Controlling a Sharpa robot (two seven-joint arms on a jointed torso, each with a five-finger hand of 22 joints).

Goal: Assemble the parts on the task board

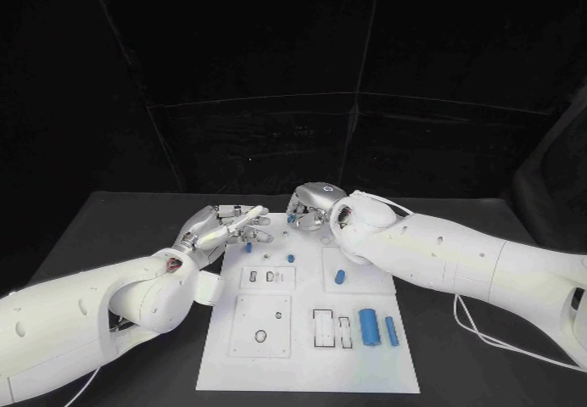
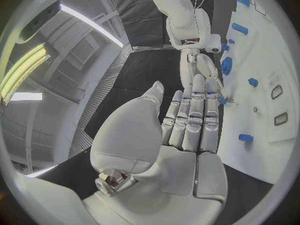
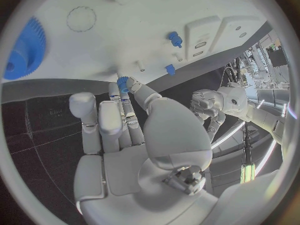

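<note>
Left robot hand (image 1: 226,225): seen at the far left corner of the task board (image 1: 306,365), fingers held straight and side by side, nothing in its grasp.

Task board: a white plate lying flat in the middle of the black counter (image 1: 98,229).

Small blue part (image 1: 247,249): standing on the board just beside the left robot hand.

Small blue peg (image 1: 290,255) and blue oval part (image 1: 339,275): set further toward the board's middle.

Two blue cylinders (image 1: 368,326): laid side by side near the board's right edge.

Right robot hand (image 1: 313,209): seen over the board's far edge, a small blue gear (image 3: 122,82) pinched at its fingertips.

Large blue gear (image 3: 26,49): seen on the board in the right wrist view.
</note>
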